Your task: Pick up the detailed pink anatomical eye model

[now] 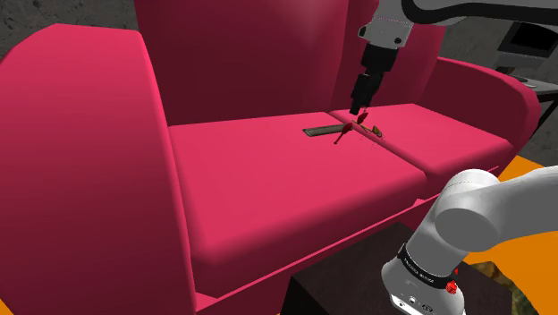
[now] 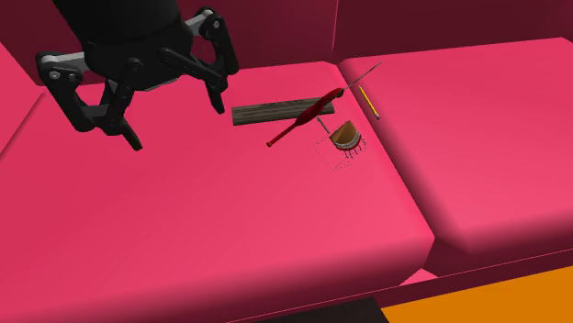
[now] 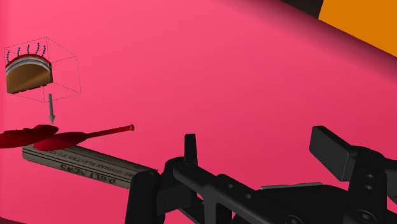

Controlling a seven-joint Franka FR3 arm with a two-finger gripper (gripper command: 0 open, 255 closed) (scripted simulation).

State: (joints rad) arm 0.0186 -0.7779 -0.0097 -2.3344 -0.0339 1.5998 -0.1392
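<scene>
Setting: a domestic living room. Evidence: a large crimson-pink sofa (image 1: 268,179) takes up most of the shoulder view. It has a rounded armrest (image 1: 80,134) at left, a tall backrest (image 1: 241,45) at top centre and two seat cushions side by side. An orange floor (image 2: 496,295) shows at the second exterior view's lower right. Grey furniture (image 1: 529,40), not identifiable, stands at the shoulder view's upper right.
</scene>
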